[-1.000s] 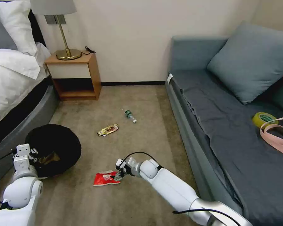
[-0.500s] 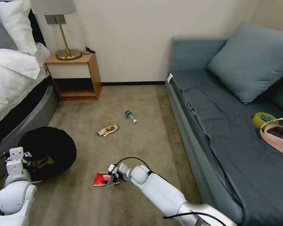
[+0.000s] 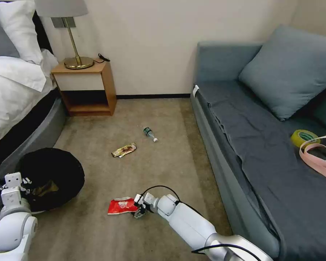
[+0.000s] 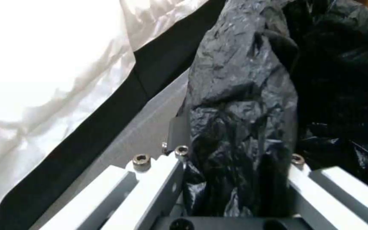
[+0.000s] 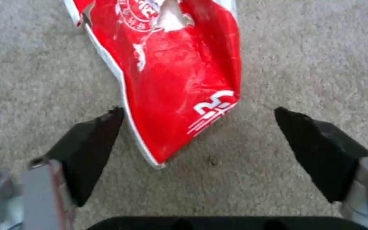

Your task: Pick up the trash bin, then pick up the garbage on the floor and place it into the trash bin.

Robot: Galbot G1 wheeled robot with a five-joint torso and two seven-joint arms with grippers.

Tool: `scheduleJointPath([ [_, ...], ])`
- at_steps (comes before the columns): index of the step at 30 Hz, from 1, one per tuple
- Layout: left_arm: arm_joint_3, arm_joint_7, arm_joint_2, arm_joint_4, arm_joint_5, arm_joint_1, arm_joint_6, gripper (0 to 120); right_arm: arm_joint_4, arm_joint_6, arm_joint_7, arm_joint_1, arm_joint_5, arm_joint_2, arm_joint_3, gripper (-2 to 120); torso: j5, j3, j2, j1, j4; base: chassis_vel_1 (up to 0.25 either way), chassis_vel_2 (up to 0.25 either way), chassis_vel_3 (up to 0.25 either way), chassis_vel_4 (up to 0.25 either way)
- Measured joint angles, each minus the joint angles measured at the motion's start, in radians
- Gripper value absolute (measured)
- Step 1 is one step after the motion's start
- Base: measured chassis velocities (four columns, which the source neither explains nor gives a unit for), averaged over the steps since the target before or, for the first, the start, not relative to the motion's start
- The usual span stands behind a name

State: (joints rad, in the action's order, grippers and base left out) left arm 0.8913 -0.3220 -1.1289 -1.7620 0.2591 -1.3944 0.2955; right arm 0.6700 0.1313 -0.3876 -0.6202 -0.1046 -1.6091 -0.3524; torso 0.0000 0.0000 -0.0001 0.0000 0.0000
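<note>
The trash bin [image 3: 56, 170], lined with a crinkly black bag [image 4: 243, 95], hangs at the left beside the bed. My left gripper [image 3: 20, 182] is shut on its rim, with the bag bunched between the fingers [image 4: 158, 179]. A brown crumpled piece [image 3: 47, 188] lies inside the bin. Of the garbage, a red-and-white wrapper [image 3: 121, 206] lies flat on the carpet. My right gripper [image 3: 139, 211] stands open just right of it, close to the floor, and the wrapper's corner [image 5: 180, 95] reaches between the two fingers [image 5: 90, 150]. Farther off lie a gold-brown wrapper [image 3: 124, 149] and a small bottle [image 3: 150, 133].
A bed [image 3: 14, 94] runs along the left and a blue sofa [image 3: 264, 145] along the right, with carpet between. A wooden nightstand [image 3: 85, 87] with a lamp stands at the back wall. A tape roll [image 3: 304, 137] and a pink strap [image 3: 320, 159] lie on the sofa.
The left gripper and the bin have drifted left and down in the picture. The right gripper came down toward the floor by the red wrapper's right edge; the wrapper stayed put.
</note>
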Motion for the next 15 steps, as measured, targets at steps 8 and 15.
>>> scheduleJointPath([
  [8, -0.002, 0.001, 0.003, 0.0, 0.001, 0.004, -0.001, 4, 0.028, 0.001, -0.002, 0.007, 0.033, 0.0, -0.012, 85, 0.0, 0.0, 0.0, 0.0, 0.0001, 0.0, 0.0, 0.0, 0.0],
  [15, -0.011, 0.001, 0.002, -0.002, 0.001, 0.012, -0.001, 4, 0.042, 0.006, -0.014, 0.008, 0.043, 0.001, -0.02, 85, 0.0001, 0.0, 0.0, 0.0, 0.0, 0.0, 0.0, 0.0, 0.0],
])
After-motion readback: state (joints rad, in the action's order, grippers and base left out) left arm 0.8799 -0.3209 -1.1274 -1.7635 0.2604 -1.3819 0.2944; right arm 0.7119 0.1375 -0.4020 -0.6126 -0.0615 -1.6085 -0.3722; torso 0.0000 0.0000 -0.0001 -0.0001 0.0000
